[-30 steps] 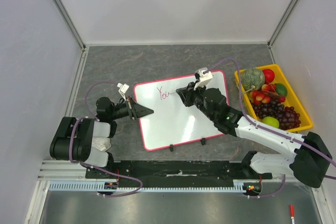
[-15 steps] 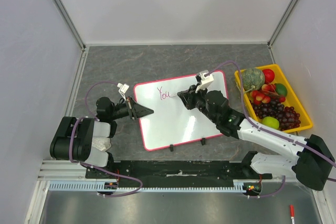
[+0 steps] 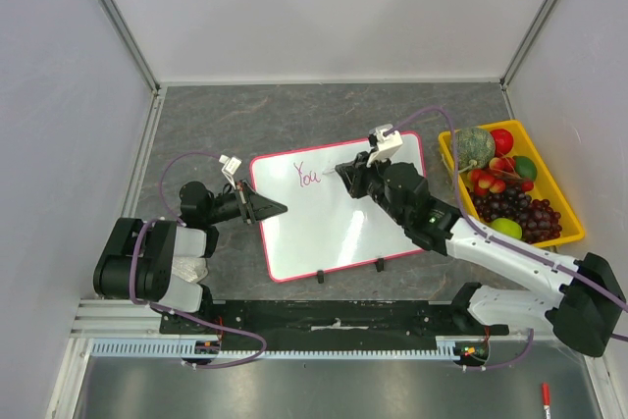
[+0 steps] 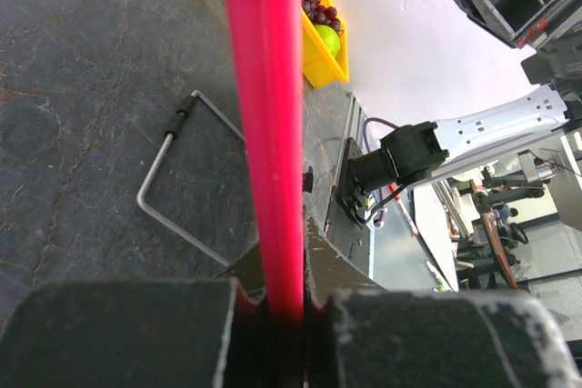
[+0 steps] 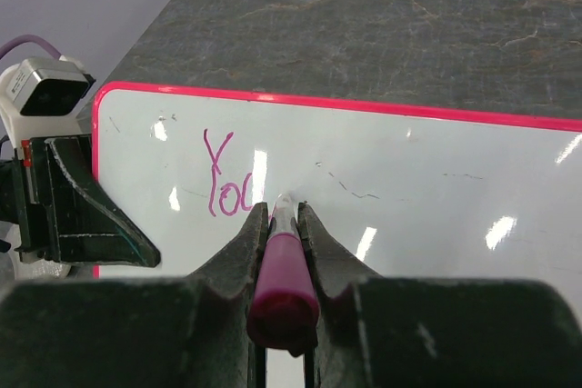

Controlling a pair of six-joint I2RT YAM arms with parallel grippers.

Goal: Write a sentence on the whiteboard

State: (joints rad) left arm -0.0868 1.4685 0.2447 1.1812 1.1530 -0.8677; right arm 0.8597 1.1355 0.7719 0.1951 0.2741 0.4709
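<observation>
I get bright, even, diffuse light in the top view, with only faint shadows under the arms. Right wrist feed: the glossy white whiteboard with pink-red rim (image 5: 436, 179) shows several small white glare streaks. The right gripper's black fingers (image 5: 225, 268) and the magenta plastic marker (image 5: 284, 274) are soft up close. Left wrist feed: the rim is blurred and the far right background is washed out.

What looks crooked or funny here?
The whiteboard lies tilted, not square with the table edges, with the left gripper pinching its rim. Faint grey scribble marks smudge it beside the writing. A red marker lies alone past the arms' bases, bottom right.
</observation>
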